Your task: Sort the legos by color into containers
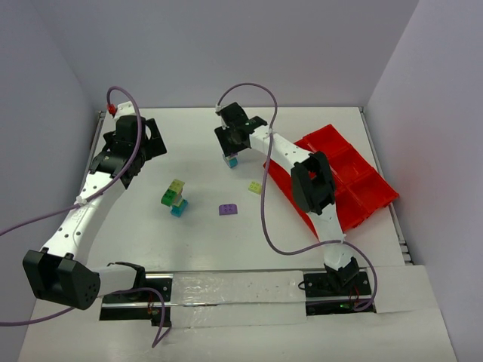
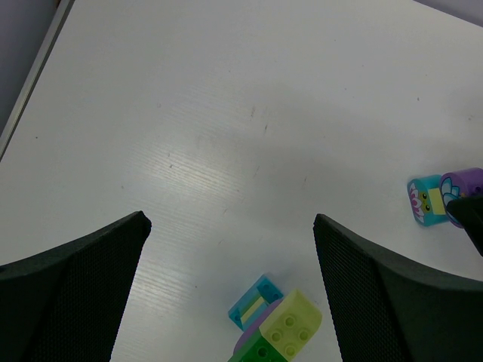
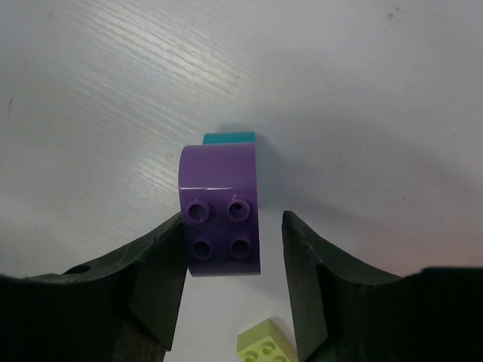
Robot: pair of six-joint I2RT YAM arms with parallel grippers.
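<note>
Purple brick [image 3: 220, 219], studs up, atop teal brick [image 3: 229, 137]

- The tray [image 1: 355, 162] lay at the right of the table [image 1: 189, 136].
- A brick stack [image 1: 175, 197] stood left of centre, with a flat brick [image 1: 228, 210] near its right.
- A small brick [image 1: 256, 188] lay between the flat brick and the tray.
- Farther back, a two-brick pile [image 3: 220, 215] stood between the right hand's [image 1: 231, 153] fingers.
</note>
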